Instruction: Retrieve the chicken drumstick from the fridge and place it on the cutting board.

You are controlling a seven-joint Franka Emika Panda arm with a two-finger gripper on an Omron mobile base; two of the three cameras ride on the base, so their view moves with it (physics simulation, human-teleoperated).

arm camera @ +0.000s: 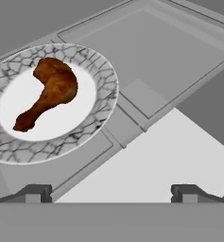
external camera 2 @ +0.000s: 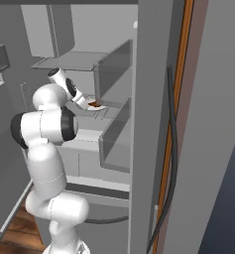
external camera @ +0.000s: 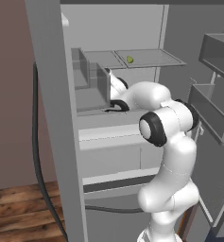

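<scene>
Chicken drumstick point(arm camera: 52, 92): lying on a marbled plate point(arm camera: 101, 71), fridge point(external camera: 52, 118) shelf, at 10 o'clock.
Tool point(arm camera: 111, 193): fingers apart, empty.

The chicken drumstick point(arm camera: 51, 90) lies on a plate point(arm camera: 104, 90) (apparently on a fridge point(external camera: 52, 118) shelf).

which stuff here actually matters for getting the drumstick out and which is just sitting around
Part of the job:
- chicken drumstick, lying on the plate
- fridge, open, with the arm reaching inside
- gripper, open, short of the drumstick

Just there:
- plate, white with a dark crackle rim, on a fridge shelf
- yellow-green fruit on the upper shelf
- black cable beside the fridge
</scene>
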